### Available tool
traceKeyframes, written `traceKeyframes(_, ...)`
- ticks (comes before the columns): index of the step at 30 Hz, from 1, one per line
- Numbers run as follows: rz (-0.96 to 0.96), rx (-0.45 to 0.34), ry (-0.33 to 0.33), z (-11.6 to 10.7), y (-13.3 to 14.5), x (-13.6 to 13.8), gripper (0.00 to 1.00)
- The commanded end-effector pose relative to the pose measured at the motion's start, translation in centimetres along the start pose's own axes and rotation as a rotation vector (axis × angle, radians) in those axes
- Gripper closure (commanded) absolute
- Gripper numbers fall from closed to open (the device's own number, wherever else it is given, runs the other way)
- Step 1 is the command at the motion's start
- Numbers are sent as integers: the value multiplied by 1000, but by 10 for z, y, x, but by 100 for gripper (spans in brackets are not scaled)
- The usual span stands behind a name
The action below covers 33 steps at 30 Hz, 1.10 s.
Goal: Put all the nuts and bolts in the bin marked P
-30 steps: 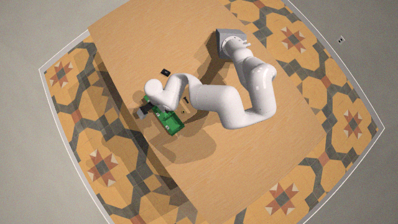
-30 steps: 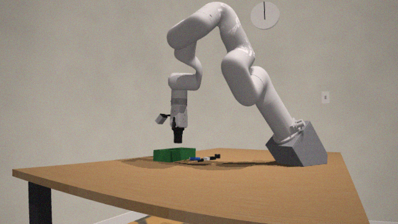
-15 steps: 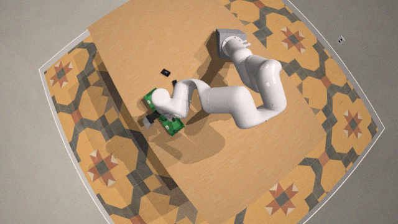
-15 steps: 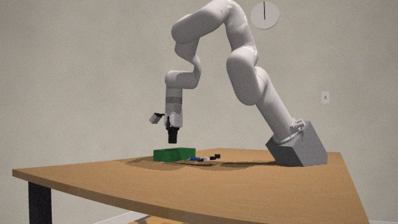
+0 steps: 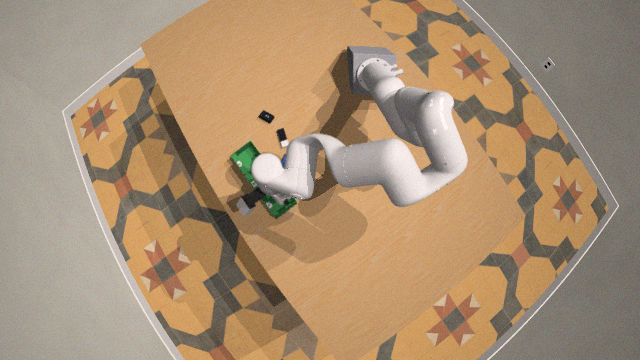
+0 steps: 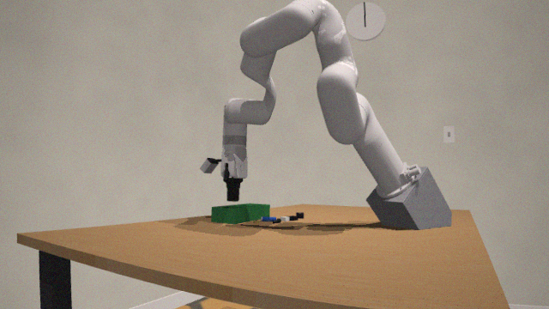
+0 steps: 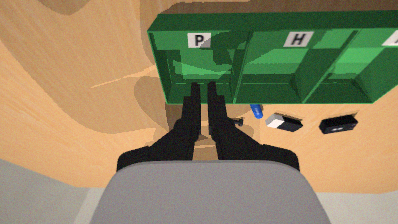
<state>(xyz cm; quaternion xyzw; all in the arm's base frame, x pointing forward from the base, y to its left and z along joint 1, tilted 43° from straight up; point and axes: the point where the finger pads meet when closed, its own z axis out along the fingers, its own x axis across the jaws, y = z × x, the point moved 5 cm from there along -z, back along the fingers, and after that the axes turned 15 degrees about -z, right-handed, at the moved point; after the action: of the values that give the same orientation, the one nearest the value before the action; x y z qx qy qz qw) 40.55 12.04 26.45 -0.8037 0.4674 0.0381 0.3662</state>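
Observation:
A green bin tray (image 5: pixel 245 156) (image 6: pixel 229 215) (image 7: pixel 280 22) stands on the table. In the wrist view the compartment with the P label (image 7: pixel 199 40) is at the left, with H beside it and a third, cut off, at the right. No nut or bolt can be made out in P, which is partly shadowed. My gripper (image 6: pixel 232 199) (image 7: pixel 203 93) is above the tray, its tips over P's near part in the wrist view. It is shut with a narrow gap and nothing visible between the fingers. A small dark piece (image 7: pixel 239 121), perhaps a bolt, lies just outside the tray, partly behind a finger.
A blue cylinder (image 6: pixel 268 219) (image 7: pixel 256 111) lies just off the tray's near side. Beside it are a black and white block (image 5: pixel 282 137) (image 7: pixel 284 122) and a black box (image 5: pixel 266 116) (image 6: pixel 299 215) (image 7: pixel 338 124). The table's edge runs close behind the tray.

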Motion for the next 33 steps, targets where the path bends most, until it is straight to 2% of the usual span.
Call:
traceKeyframes(1,-2,3,1,11,-1,0,93)
traceKeyframes(17,-1,3,1,48,-2,0,93)
traceKeyframes(33,-1,3,1,49,-2,0,93)
